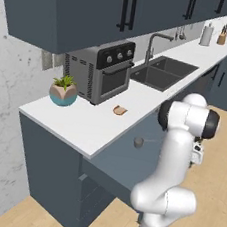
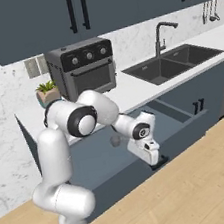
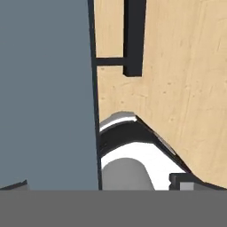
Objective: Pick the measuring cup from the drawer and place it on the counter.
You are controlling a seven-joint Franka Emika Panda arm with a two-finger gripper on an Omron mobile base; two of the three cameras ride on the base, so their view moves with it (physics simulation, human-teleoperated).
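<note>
The drawer (image 1: 113, 162) (image 2: 102, 162) stands pulled out under the white counter (image 1: 84, 123) (image 2: 131, 90). Inside it lies the measuring cup (image 1: 138, 142) (image 2: 115, 141), a small dark grey round scoop; its thin handle runs toward the arm, which partly hides it in the right base view. My gripper (image 2: 155, 161) (image 1: 197, 155) hangs at the drawer's front edge, well to the side of the cup, pointing down. In the hand view the gripper (image 3: 99, 184) is open and holds nothing, with its tips on either side of the drawer front's edge. The drawer's blue-grey surface (image 3: 44, 88) lies left and its black handle (image 3: 133, 35) right.
On the counter stand a toaster oven (image 1: 100, 69), a plant pot (image 1: 63, 92) and a tan bread piece (image 1: 119, 110). The dark sink (image 1: 163, 71) with its faucet lies further along. Wooden floor (image 3: 177, 88) is below the drawer front.
</note>
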